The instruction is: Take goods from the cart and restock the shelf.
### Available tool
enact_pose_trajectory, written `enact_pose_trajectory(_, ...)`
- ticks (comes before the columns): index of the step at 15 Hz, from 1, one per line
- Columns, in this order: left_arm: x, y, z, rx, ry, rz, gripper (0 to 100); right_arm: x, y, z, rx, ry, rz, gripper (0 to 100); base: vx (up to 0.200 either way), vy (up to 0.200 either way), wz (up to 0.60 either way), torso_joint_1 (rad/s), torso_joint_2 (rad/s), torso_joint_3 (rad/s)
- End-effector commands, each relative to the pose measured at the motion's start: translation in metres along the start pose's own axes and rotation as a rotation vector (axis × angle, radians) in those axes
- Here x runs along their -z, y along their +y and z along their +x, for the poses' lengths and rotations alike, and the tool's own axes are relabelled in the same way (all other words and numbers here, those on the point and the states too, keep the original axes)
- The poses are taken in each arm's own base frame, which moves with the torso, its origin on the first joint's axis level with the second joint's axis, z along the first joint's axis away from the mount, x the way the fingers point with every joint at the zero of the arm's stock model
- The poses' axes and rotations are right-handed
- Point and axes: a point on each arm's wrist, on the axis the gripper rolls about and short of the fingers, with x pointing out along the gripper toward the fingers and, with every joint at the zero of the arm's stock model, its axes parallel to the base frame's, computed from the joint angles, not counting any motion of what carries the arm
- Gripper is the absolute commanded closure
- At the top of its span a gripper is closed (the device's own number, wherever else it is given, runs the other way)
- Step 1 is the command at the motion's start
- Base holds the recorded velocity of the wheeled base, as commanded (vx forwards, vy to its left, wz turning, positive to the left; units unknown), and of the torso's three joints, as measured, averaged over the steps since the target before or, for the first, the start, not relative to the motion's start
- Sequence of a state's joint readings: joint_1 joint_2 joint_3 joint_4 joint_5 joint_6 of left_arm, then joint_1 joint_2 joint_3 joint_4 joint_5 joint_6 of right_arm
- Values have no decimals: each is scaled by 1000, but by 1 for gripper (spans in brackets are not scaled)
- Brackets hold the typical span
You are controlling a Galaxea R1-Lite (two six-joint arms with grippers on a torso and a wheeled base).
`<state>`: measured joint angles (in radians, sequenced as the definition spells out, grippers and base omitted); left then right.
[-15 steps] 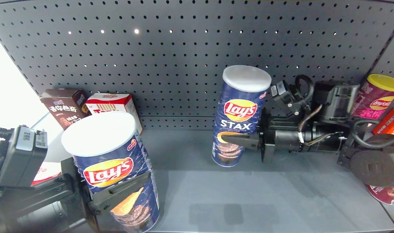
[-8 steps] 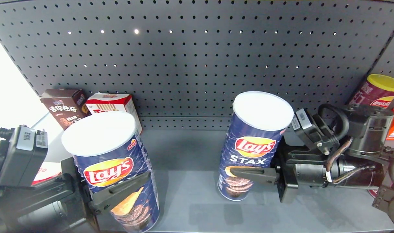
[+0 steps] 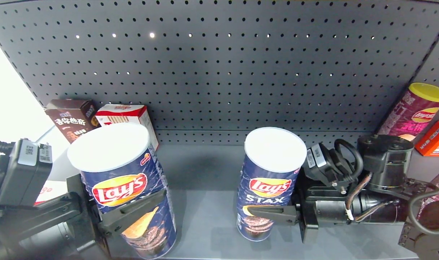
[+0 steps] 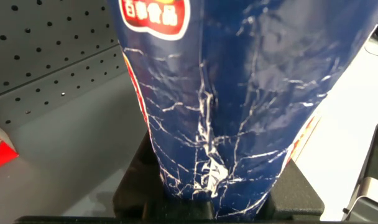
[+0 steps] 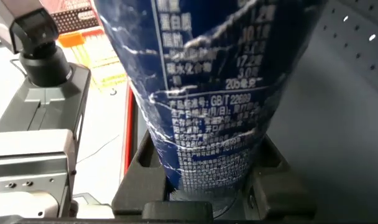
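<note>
Double-fisting chips at the shelf (image 3: 205, 173), lol
The left gripper (image 3: 140, 204) had its fingers clamped round the left chips can (image 3: 114, 162), tilted at the shelf's front-left corner. The right gripper (image 3: 264, 207) squeezed the right chips can (image 3: 273, 169) upright mid-shelf near the front, well apart from the pink can (image 3: 414, 108).

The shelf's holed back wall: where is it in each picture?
Head view: the back wall spans the picture behind the left can and right can.
Left wrist view: back wall beyond the left can.
Right wrist view: back wall beyond the right can.
Shared landmark: the grey shelf floor at its foot.
</note>
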<state>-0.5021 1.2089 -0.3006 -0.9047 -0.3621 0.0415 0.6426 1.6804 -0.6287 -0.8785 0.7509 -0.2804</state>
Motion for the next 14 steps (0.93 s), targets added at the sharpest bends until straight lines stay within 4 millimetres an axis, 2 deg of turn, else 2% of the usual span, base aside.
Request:
enact_pose_trajectory(1,0,0,0,-1,0,0,100,8,0,5,-11,20,19,100,0,0,0,0,0,0)
enact_pose_trajectory(7,0,0,0,-2,1,0,100,13,0,11,-27,29,25,100,0,0,0,0,0,0)
enact_pose_trajectory(8,1,0,0,-1,2,-1,100,12,2,13,-36,28,23,0,0,0,0,0,0,0)
enact_pose_trajectory(11,1,0,0,-2,2,-1,100,10,3,11,0,32,17,0,0,0,0,0,0,0)
enact_pose_trajectory(14,1,0,-1,1,2,-1,100,1,17,-10,31,19,3,0,0,0,0,0,0,0)
